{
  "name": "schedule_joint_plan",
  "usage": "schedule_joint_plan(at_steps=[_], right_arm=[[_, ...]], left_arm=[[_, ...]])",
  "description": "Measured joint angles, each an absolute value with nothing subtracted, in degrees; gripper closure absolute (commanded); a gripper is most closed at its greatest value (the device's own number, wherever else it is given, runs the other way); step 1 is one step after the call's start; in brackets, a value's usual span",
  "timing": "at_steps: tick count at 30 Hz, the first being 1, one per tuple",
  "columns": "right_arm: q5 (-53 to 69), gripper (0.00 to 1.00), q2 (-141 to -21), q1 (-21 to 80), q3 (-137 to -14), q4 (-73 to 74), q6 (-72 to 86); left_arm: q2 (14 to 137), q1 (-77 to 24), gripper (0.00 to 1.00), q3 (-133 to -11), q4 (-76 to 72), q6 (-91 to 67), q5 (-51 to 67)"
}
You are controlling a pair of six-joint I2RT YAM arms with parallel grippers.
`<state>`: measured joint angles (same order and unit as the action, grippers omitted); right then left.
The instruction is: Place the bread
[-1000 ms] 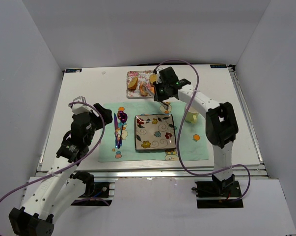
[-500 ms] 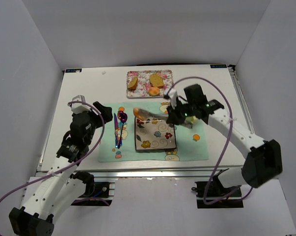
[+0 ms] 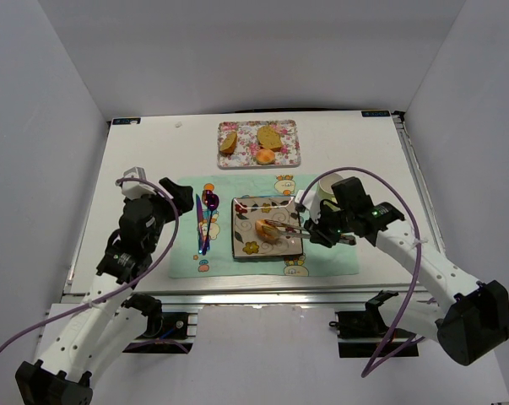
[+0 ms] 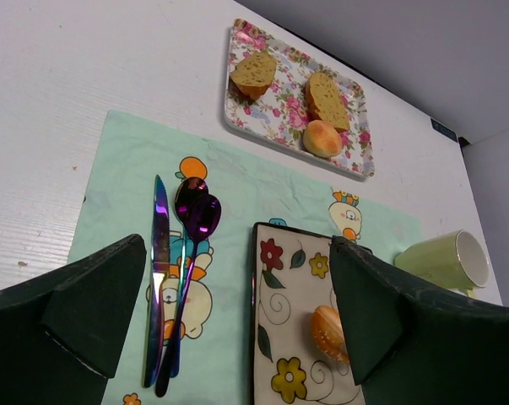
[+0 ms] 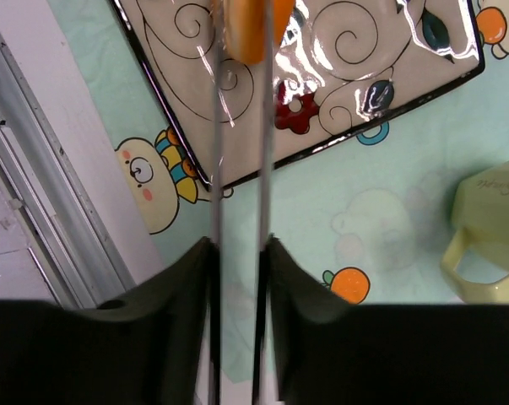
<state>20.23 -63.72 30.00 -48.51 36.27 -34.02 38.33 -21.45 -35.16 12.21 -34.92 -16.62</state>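
- At the middle of the table (image 3: pixel 153 152), the bread (image 3: pixel 266 230) is between the long thin arms of the metal tongs held by the right gripper (image 5: pixel 241 13), one arm on each side of the orange crust.
- The bread is located over the centre of the square plate (image 3: pixel 288 245). Whether it touches the glossy surface cannot be told.
- The plate is printed with flowers, leaves and black spirals, and is set on a mint-green placemat (image 3: pixel 186 253) decorated with cartoon chicks and oranges.
- To the left of the plate, an iridescent purple knife (image 4: pixel 157 278) and spoon (image 4: pixel 195 211) are laid side by side on the placemat, handles toward the near edge.
- To the right of the plate, a pale green mug (image 4: pixel 444 261) is seen. Cursive lettering is printed on its side, but it cannot be read.
- At the far side of the table, a floral tray (image 3: pixel 246 159) is loaded with two bread slices (image 4: pixel 254 74) and a rounder orange roll (image 4: pixel 322 137).
- A small dark label (image 3: pixel 126 121) is fixed at the far left corner of the table. Its writing is too small to read.
- The left gripper (image 4: pixel 237 253) is held above the left part of the placemat, jaws spread wide with nothing between them.
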Motion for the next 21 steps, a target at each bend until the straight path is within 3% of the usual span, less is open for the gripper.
schedule_joint_plan(at_steps=[3, 8, 19, 21], right_arm=[[20.05, 0.54, -63.68, 30.00, -47.83, 36.18, -35.22], [20.36, 0.53, -63.00, 30.00, -47.33, 36.14, -36.05], [25.30, 0.54, -59.35, 30.00, -50.50, 36.10, -34.48], [25.91, 0.59, -59.27, 29.95, -51.59, 35.83, -33.52]], left_arm=[[37.76, -21.45, 0.02, -35.16, 12.23, -35.05, -16.58], [36.16, -21.45, 0.02, -34.96, 12.43, -35.62, -16.60], [35.57, -21.45, 0.02, -34.92, 12.45, -36.05, -16.49], [35.86, -21.45, 0.02, -34.94, 12.40, -36.05, -16.47]])
